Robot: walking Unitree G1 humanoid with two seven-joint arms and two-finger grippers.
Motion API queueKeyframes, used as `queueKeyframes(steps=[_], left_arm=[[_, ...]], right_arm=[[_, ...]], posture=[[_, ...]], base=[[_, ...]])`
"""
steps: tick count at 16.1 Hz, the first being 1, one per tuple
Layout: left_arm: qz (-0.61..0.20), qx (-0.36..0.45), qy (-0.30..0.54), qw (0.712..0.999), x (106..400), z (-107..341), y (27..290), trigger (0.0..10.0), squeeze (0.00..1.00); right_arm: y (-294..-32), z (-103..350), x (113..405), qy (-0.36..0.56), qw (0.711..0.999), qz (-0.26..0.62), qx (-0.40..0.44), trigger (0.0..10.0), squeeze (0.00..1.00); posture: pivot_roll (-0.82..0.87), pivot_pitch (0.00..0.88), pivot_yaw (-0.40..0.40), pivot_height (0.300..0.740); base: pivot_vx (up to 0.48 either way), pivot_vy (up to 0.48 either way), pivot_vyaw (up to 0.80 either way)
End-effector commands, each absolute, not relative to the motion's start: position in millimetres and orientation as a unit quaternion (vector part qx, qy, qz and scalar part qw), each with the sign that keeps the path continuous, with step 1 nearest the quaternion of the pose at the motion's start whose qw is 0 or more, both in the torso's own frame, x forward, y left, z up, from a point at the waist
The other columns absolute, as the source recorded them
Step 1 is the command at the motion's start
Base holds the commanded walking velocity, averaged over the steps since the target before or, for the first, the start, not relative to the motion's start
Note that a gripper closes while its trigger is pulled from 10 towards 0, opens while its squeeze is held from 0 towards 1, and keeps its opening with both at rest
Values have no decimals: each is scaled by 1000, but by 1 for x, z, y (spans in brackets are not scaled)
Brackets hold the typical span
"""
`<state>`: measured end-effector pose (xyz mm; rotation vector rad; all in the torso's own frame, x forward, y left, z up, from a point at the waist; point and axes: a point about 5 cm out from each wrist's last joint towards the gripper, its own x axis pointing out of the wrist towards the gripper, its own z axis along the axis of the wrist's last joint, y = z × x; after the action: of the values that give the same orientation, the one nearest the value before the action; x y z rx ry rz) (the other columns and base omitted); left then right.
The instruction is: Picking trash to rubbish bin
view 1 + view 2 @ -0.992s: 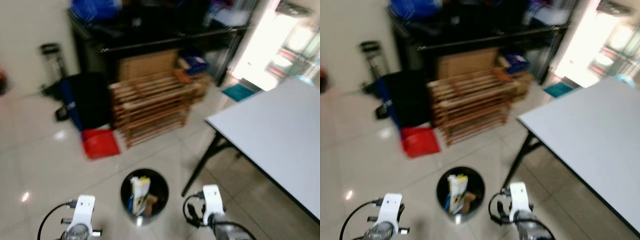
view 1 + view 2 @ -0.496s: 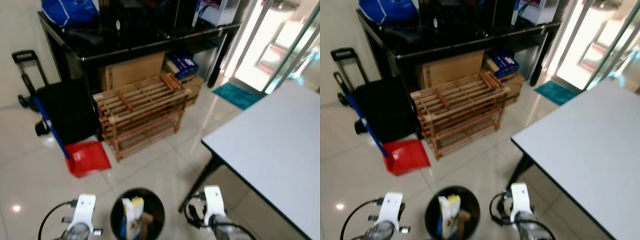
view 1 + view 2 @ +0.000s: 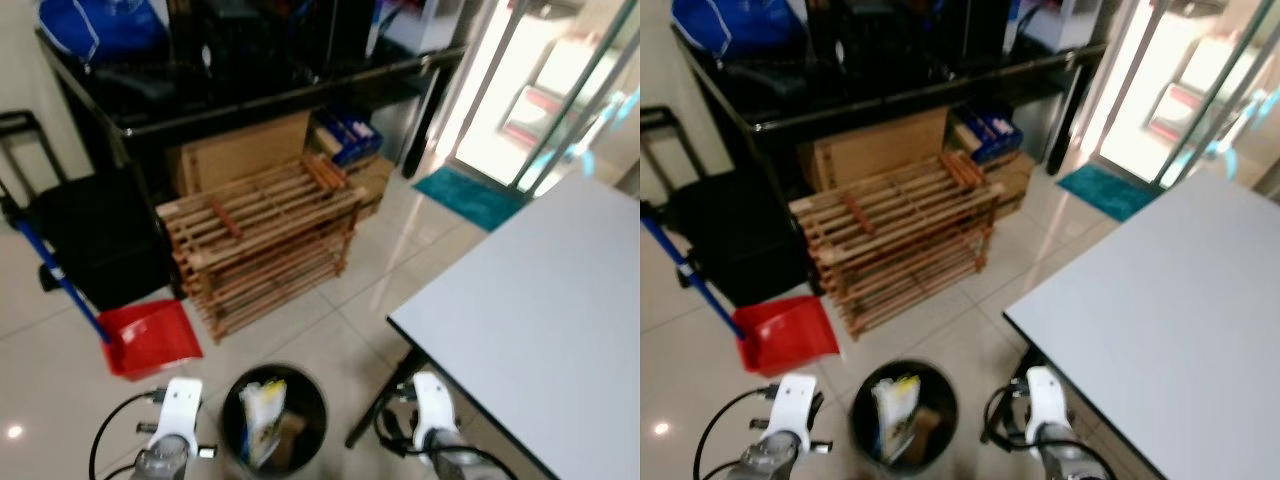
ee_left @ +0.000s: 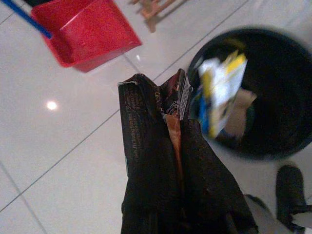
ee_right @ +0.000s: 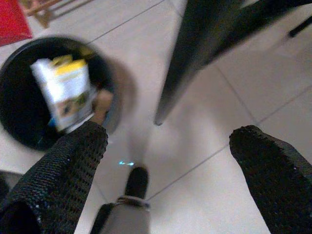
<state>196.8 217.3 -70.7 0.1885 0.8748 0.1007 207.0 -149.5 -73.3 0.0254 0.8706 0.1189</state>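
The bin (image 3: 273, 428) stands on the tiled floor, between the two arms and just beside the table (image 3: 540, 310) leg (image 5: 195, 58). Inside it lie a white-and-yellow carton (image 4: 217, 90) and a brown scrap (image 5: 101, 103).

The left gripper (image 4: 168, 146) hangs low beside the bin, its fingers clenched on a dark wrapper (image 4: 161, 107) with an orange inner edge; the wrapper is held above the floor just outside the bin's rim, not yet over the opening.

The right gripper (image 5: 168, 161) hangs on the bin's other side, near the table leg, its fingers (image 5: 73, 161) spread wide and holding nothing.

Beyond the bin, away from the robot, sit a red dustpan (image 3: 148, 340) and a wooden rack (image 3: 265, 240), with a dark desk (image 3: 250, 90) behind the rack.
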Motion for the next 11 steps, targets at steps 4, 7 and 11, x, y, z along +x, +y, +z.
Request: queueKeyframes(steps=[4,7,11], left_arm=[[37,82,428,899,194,-74,209,10000,0],[36,79,427,900,194,-74,208,10000,0],[37,87,423,901,198,-72,209,10000,0]], right_arm=[[-160,-75,204,429,902,50,13,10000,0],[-158,-75,203,432,900,62,24,10000,0],[-147,-68,214,411,905,102,30,10000,0]], posture=[[20,41,-90,740],[20,41,-90,740],[13,43,-88,740]], base=[[0,0,0],[0,0,0],[0,0,0]])
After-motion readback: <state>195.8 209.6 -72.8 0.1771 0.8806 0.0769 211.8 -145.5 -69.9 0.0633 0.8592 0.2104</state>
